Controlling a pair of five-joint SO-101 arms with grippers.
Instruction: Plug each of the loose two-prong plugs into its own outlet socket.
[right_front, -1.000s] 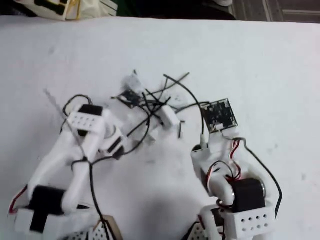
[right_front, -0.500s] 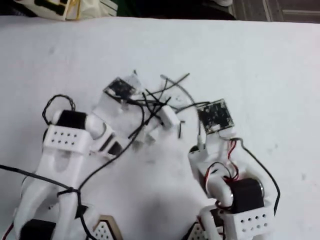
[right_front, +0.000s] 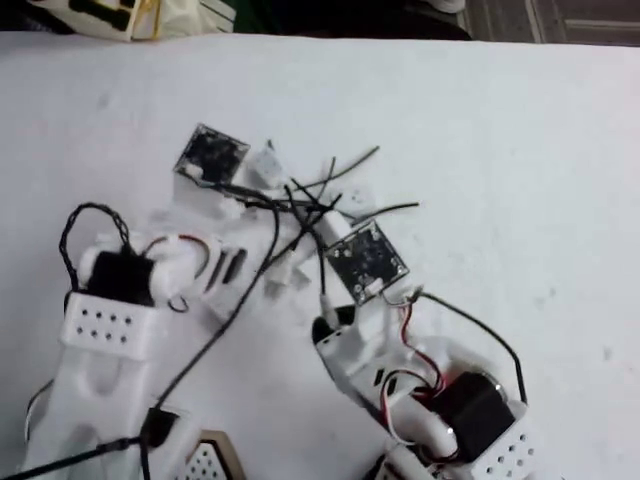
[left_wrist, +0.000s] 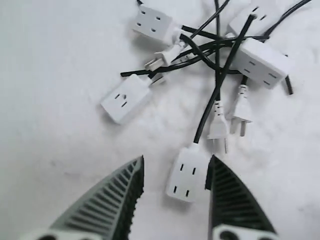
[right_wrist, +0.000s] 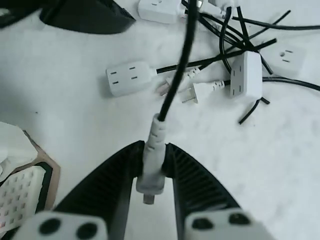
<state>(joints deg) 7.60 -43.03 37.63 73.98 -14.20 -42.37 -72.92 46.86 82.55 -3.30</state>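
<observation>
White table. Lower left of high view: my left arm. Left gripper spread wide, white outlet socket lying between fingers, just beside one. Middle: pile of black cords, loose plugs in it. Lower right of middle: right gripper clenched on grey plug; I see its cord run into pile.

The outlet sockets are white, the plug pale grey-white, the cords black, the table plain white. The left fingers are ribbed grey, the right fingers ribbed black.
</observation>
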